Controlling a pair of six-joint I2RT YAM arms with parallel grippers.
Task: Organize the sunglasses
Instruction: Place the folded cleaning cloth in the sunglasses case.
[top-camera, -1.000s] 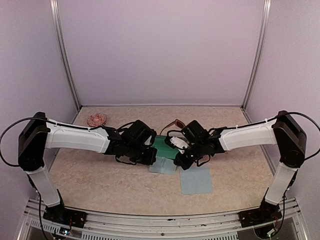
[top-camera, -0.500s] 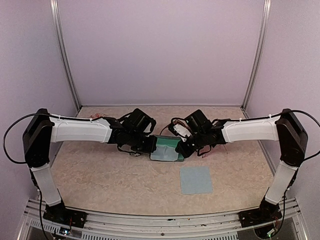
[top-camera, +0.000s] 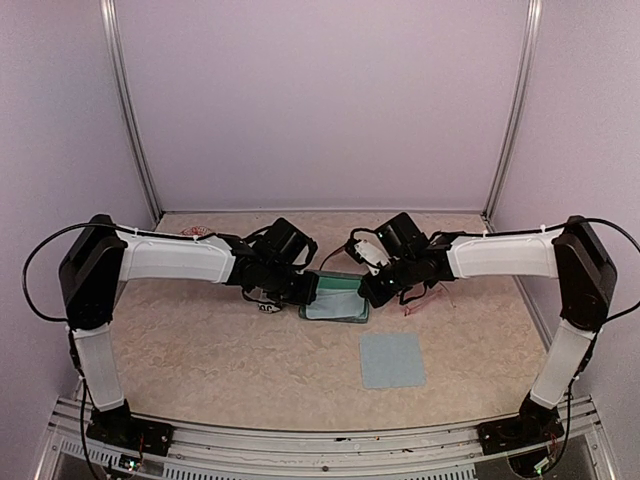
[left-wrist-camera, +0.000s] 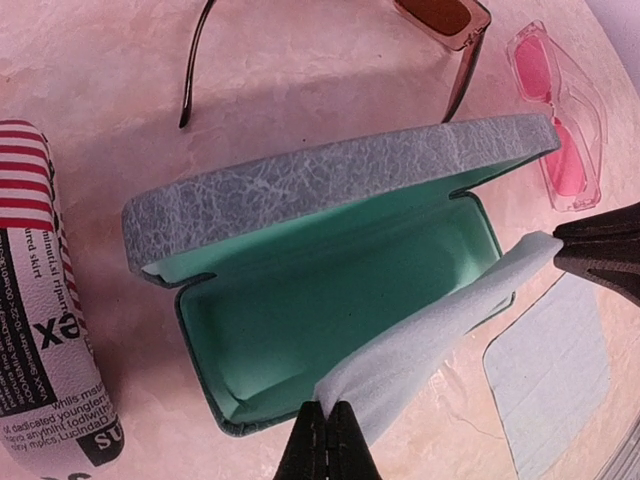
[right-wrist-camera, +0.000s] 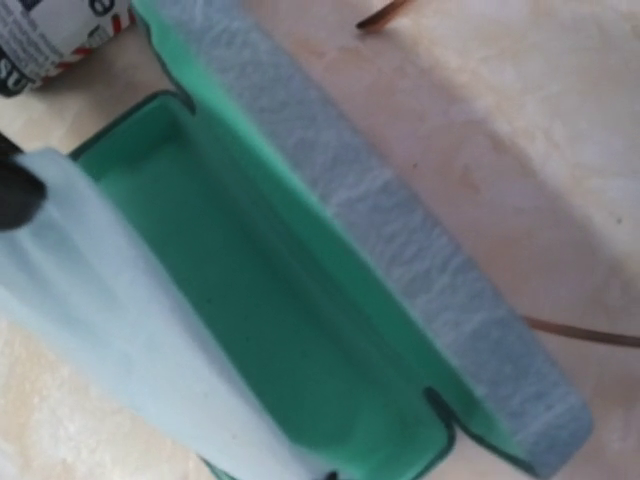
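Note:
The dark reddish-brown sunglasses (left-wrist-camera: 440, 18) lie past the open blue-grey case (left-wrist-camera: 320, 190), and the pale-pink sunglasses (left-wrist-camera: 556, 112) lie to their right on the table. A pale blue cloth (left-wrist-camera: 440, 330) is stretched over the case's green inside. My left gripper (left-wrist-camera: 328, 410) is shut on one end of the cloth. My right gripper (left-wrist-camera: 558, 248) is shut on the other end. From above, the left gripper (top-camera: 308, 288) and right gripper (top-camera: 366, 292) flank the case (top-camera: 335, 312). The right wrist view shows the cloth (right-wrist-camera: 120, 300) and the case lid (right-wrist-camera: 430, 260); its own fingers are barely in frame.
A striped pouch with red bands and black print (left-wrist-camera: 50, 300) lies beside the case's left end. A second pale blue cloth (top-camera: 392, 358) lies flat on the table nearer the arm bases. Purple walls enclose the table on three sides.
Both arms have reached farther from their bases, carrying the cloth from in front of the case to over its open inside. Both grippers stayed shut on the cloth.

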